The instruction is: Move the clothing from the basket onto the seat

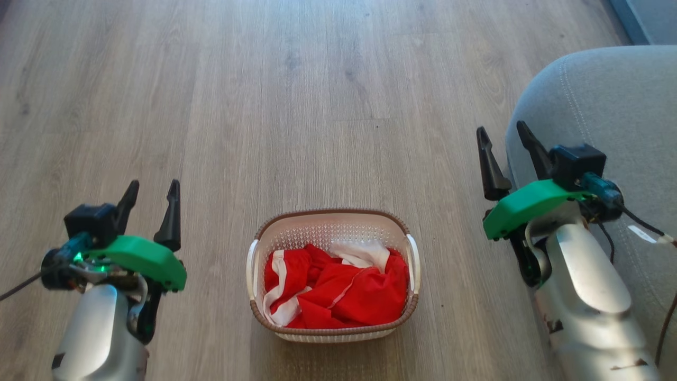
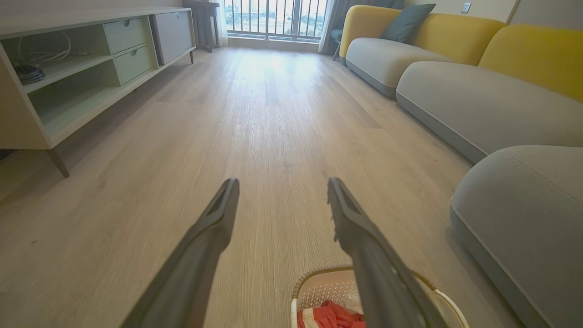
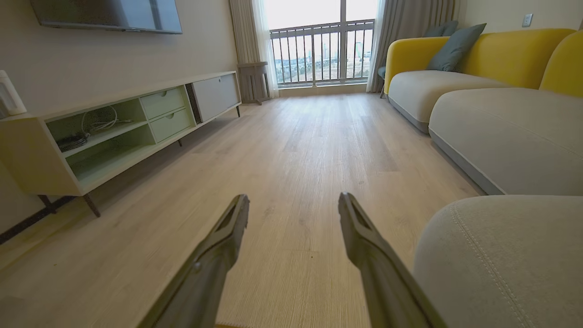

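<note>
Centrally: oval cream perforated plastic basket, red-and-white fabric clothing inside, wood floor around. Grey upholstered seat beside right pincer; left pincer; both spread, empty. Wrist views add yellow sofa.

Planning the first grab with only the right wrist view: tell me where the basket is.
Observer: The basket sits on the floor between the left gripper and right gripper, with the clothing piled inside.
Operator: Report the left gripper.
Observer: It is open and empty, left of the basket.
Operator: Place the seat against the basket.
Observer: The seat lies to the basket's right, beside the open right gripper.
</note>
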### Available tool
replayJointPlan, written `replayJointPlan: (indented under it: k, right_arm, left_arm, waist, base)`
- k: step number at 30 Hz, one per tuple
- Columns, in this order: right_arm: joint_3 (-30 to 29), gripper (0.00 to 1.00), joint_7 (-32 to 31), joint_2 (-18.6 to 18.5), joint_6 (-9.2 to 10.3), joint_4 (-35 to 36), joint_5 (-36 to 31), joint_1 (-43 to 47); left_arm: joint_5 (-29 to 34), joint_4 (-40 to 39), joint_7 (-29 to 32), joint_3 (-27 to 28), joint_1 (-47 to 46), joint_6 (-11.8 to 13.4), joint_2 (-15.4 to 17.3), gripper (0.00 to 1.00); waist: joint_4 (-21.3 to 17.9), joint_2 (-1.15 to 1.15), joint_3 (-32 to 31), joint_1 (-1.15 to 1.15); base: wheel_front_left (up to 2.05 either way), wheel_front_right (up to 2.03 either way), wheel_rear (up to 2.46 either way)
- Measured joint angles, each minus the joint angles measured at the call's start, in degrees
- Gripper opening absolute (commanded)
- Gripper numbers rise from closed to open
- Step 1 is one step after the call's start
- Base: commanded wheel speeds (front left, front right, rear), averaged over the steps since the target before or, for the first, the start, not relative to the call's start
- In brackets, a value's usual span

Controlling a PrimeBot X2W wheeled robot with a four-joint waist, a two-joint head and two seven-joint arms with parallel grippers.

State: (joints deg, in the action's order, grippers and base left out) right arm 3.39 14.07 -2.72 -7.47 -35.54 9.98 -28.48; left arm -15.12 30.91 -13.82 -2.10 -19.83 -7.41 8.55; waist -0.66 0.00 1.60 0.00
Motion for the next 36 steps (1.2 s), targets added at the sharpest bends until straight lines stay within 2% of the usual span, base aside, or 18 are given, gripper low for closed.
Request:
replayJointPlan:
  k: [23, 29, 36]
  right_arm:
    - [-0.62, 1.00, 0.40, -0.19, 0.00, 1.22, -1.54, -0.83]
    - [0.45, 1.00, 0.40, -0.24, -0.01, 4.90, -1.52, -1.77]
    - [1.01, 1.00, 0.40, -0.35, -0.01, 11.31, -1.92, -6.16]
  left_arm:
    - [1.14, 0.96, -0.46, 0.93, -0.92, -0.01, -0.21, 1.00]
    - [-0.07, -0.29, -0.46, -0.11, -0.93, -0.01, 0.10, 1.00]
    - [-4.31, -3.22, -0.46, -4.44, -2.40, -0.01, 2.77, 1.00]
  waist:
    - [-0.19, 0.00, 1.29, 0.00]
    - [-0.76, 0.00, 5.11, 0.00]
    - [-1.79, 0.00, 12.97, 0.01]
  base:
    - [0.00, 0.00, 0.00]
    - [0.00, 0.00, 0.00]
    - [0.00, 0.00, 0.00]
